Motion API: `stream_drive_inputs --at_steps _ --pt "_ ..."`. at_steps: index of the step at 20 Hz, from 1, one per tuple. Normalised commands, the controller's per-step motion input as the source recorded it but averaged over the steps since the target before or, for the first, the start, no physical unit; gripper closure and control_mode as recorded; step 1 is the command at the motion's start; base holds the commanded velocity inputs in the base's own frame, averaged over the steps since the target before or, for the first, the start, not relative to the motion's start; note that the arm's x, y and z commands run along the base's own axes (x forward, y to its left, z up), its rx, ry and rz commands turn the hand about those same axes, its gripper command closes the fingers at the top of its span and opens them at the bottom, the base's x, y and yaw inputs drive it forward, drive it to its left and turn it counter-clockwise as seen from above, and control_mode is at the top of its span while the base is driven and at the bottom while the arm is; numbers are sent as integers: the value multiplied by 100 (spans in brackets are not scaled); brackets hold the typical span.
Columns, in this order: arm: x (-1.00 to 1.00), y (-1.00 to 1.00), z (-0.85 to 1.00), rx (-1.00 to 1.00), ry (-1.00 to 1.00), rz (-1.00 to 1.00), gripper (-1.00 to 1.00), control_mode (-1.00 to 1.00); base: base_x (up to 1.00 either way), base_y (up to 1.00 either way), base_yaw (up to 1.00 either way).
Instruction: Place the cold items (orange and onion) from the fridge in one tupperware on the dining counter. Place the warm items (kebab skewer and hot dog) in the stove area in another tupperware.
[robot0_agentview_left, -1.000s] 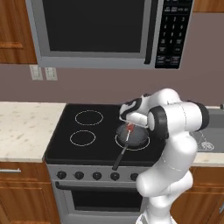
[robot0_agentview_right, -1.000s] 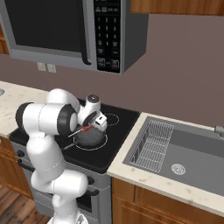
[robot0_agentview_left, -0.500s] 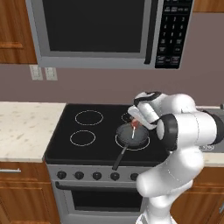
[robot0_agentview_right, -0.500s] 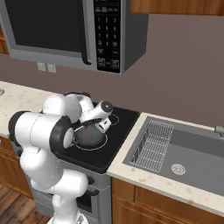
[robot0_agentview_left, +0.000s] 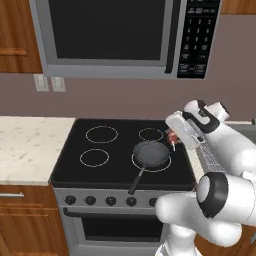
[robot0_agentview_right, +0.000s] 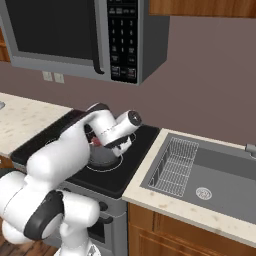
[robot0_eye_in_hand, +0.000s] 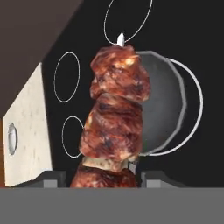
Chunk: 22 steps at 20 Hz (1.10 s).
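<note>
My gripper (robot0_eye_in_hand: 107, 175) is clamped on the kebab skewer (robot0_eye_in_hand: 114, 118), which projects straight ahead of my fingertips. A second ago it hung over the pan (robot0_agentview_left: 150, 153); the pan now lies below, emptied. Lift complete: carrying to a tupperware comes next.

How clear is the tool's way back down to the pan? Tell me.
Probably clear: the tool, shut on the kebab, hangs above the stove with the empty pan just beneath, nothing between them.
</note>
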Motion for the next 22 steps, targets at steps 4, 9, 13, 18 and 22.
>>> stream_drive_inputs --at_steps 4,9,13,18,22 --pt "-100 -9 97 -2 47 -1 100 -100 0 0 0" --pt "-99 -1 46 -9 46 -19 100 -100 0 0 0" --pt "-100 0 0 -11 23 -35 100 -100 0 0 0" --pt "-93 0 -22 -9 1 -56 100 -100 0 0 0" --pt "-9 28 -21 -16 -11 -56 100 -100 0 0 0"
